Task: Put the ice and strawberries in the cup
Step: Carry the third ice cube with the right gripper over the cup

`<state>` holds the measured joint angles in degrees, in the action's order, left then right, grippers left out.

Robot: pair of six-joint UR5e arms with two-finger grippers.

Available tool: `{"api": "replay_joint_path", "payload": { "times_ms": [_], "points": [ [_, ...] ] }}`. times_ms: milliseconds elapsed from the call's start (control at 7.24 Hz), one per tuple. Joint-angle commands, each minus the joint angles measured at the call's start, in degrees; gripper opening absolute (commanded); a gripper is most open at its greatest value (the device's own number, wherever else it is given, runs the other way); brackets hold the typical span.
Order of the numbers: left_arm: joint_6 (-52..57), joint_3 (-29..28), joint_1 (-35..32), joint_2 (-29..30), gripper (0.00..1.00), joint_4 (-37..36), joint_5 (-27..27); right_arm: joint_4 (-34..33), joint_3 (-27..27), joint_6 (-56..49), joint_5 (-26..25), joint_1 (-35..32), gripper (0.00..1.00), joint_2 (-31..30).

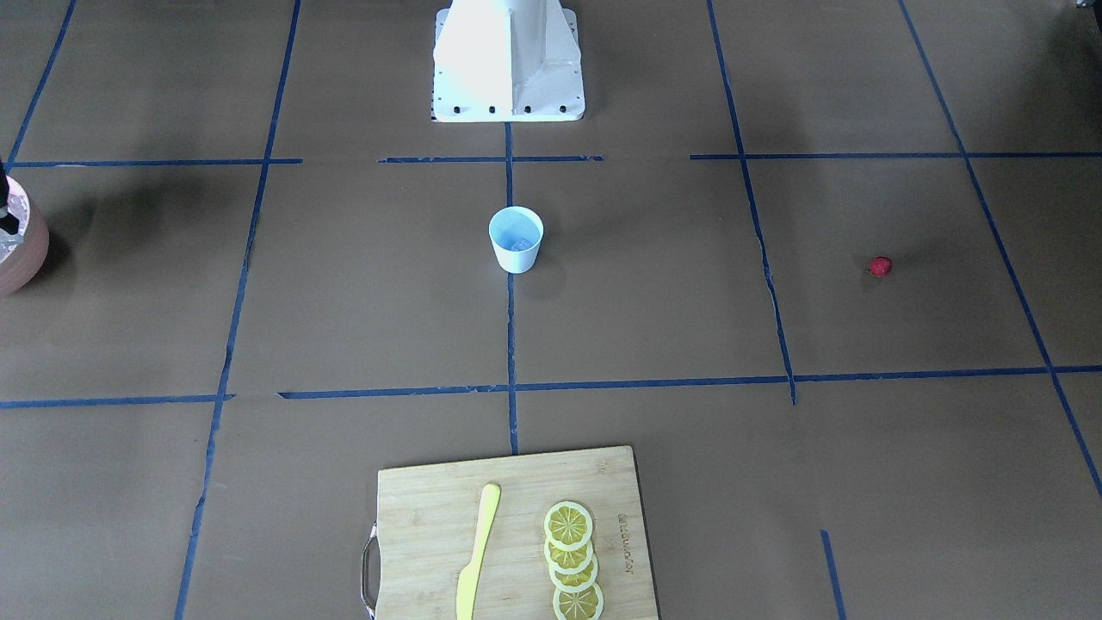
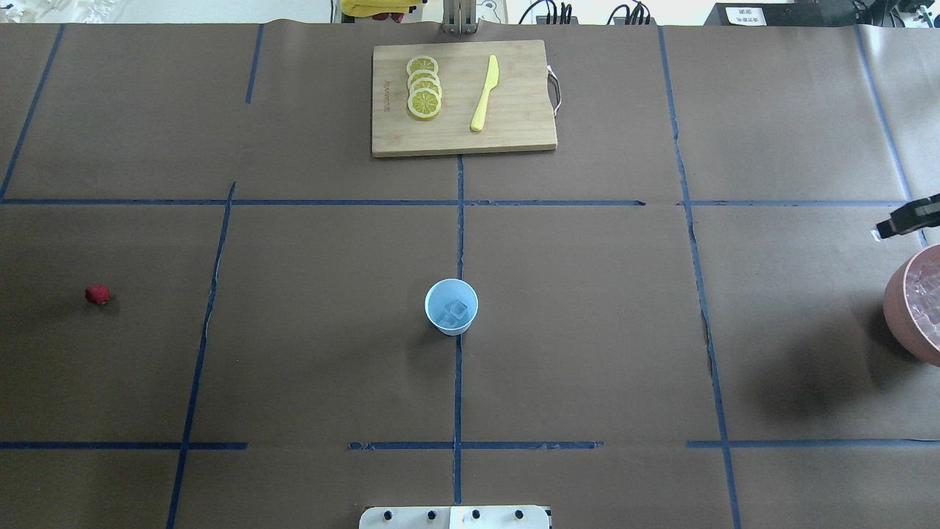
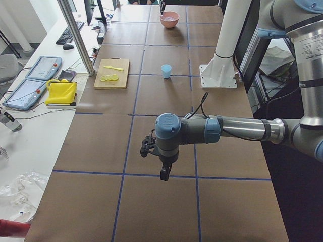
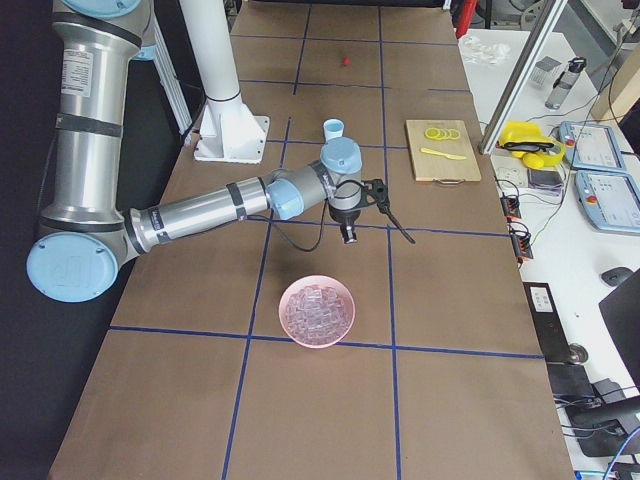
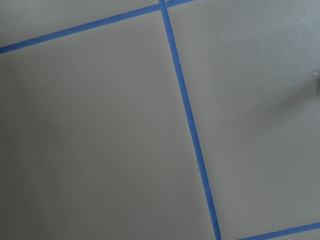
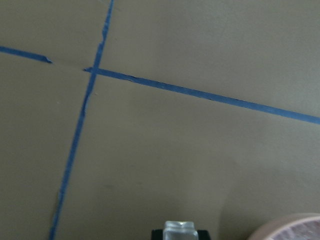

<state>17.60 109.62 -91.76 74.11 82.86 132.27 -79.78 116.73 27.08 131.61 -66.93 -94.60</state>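
Brown table (image 2: pixel 587 330), blue tape grid (image 2: pixel 330 202)

The brown table (image 2: pixel 587 330) has blue tape lines (image 2: pixel 458 382). On it sit a light blue cup (image 2: pixel 451 307), a red berry (image 2: pixel 97 294), a pink bowl (image 2: pixel 897 308) and a wooden board (image 2: pixel 514 125).

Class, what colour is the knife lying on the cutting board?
The knife is yellow; exterior front-facing view.

Engraved brand mark along one edge of cutting board (image 1: pixel 422 525), too small to read; nothing else legible
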Motion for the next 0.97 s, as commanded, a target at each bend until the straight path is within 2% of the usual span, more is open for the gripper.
{"api": "replay_joint_path", "payload": {
  "times_ms": [0,138,276,414,552,828],
  "points": [
    [0.2,0.2,0.0,0.1,1.00,0.2,0.0,-0.6,1.8,16.8,-0.7,9.1,0.00,9.7],
    [0.2,0.4,0.0,0.4,1.00,0.1,-0.5,-1.9,1.8,23.6,-2.9,13.6,0.00,14.1],
    [-0.2,0.4,0.0,0.8,1.00,0.2,-0.3,-7.9,1.7,26.8,-6.6,18.1,0.00,20.4],
    [-0.5,0.3,0.0,0.9,1.00,0.3,0.0,-18.5,1.6,27.6,-10.8,21.9,0.00,28.8],
    [-0.5,0.3,-0.1,1.2,1.00,0.3,0.1,-25.0,1.5,28.5,-13.2,25.1,0.00,34.1],
    [-0.5,0.2,0.0,1.3,1.00,0.4,0.1,-25.4,0.3,36.7,-19.7,33.4,0.00,38.9]
  ]
}}
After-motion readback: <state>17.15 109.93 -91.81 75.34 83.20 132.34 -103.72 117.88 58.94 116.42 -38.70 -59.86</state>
